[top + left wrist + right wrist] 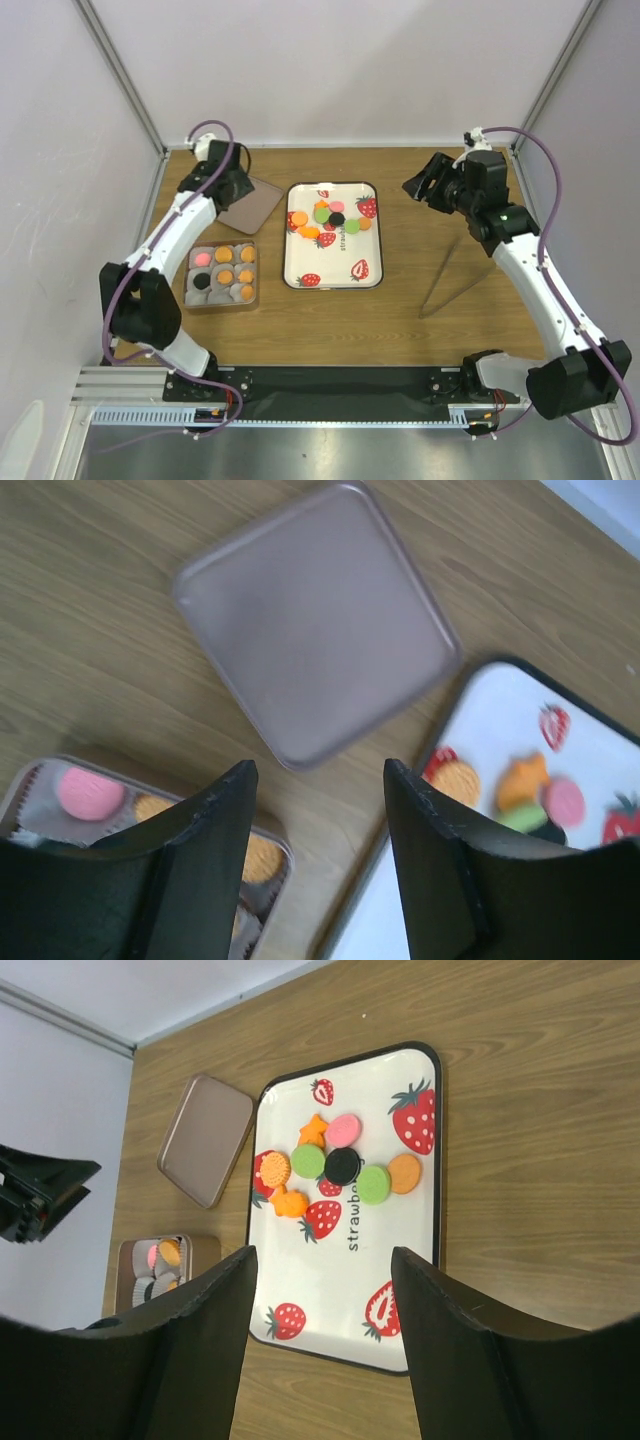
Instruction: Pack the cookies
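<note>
Several cookies, orange, pink, green and black, lie clustered on the far half of a white strawberry-print tray; they also show in the right wrist view. A compartmented box left of the tray holds a pink, a black and several orange cookies in paper cups. My left gripper is open and empty, above the lid, behind the box. My right gripper is open and empty, raised to the right of the tray.
The flat brownish lid lies on the wooden table behind the box, left of the tray's far corner. White enclosure walls stand close on the left, right and back. The arm bases sit along the near edge.
</note>
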`<state>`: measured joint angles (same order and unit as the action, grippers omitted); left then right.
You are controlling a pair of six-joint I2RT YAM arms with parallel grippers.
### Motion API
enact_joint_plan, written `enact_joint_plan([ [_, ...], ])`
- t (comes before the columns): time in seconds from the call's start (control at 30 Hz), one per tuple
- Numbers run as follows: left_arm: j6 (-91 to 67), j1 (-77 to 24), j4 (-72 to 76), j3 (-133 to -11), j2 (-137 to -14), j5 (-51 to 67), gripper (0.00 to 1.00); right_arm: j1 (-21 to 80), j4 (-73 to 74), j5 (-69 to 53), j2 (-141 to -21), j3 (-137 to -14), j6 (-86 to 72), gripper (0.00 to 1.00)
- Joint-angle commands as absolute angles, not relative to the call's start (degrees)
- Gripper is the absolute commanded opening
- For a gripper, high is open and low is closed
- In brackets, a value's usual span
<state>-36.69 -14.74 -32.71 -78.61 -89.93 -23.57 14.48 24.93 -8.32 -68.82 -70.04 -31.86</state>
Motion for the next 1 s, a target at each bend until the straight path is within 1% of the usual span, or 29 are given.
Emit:
enact_joint_plan([
  [0.0,-40.0,-9.3,-35.0,-82.4,-94.3,-22.6,0.59,14.2,19.4,-10.3,-71.4,-70.4,-28.6,0.62],
  [0.13,-42.5,-2.9,-35.2,-85.1,-99.5,-20.7,0.55,12.8,19.4,-13.4,-74.2,-70.4,-26.4,0.61],
  [0.27,-45.3,-0.4,-37.3,-89.7,-106.3,-20.1,0.54,11.8,17.7,-17.8,-75.2,-68.6,-27.2,0.59],
  [0.3,-45.8,-0.2,-38.0,-91.7,-108.9,-20.1,0.54,11.8,17.5,-18.2,-75.1,-68.0,-27.2,0.59],
  [0.47,-48.3,2.6,-39.5,-95.0,-114.2,-18.4,0.53,11.7,17.1,-18.4,-73.7,-67.0,-27.0,0.59],
  [0.63,-51.0,4.0,-40.0,-94.3,-115.9,-18.2,0.51,11.6,17.1,-18.2,-73.5,-66.9,-26.9,0.59],
  [0.97,-53.1,4.8,-38.8,-93.2,-118.2,-17.2,0.51,11.5,17.1,-18.4,-73.7,-66.9,-26.5,0.59],
])
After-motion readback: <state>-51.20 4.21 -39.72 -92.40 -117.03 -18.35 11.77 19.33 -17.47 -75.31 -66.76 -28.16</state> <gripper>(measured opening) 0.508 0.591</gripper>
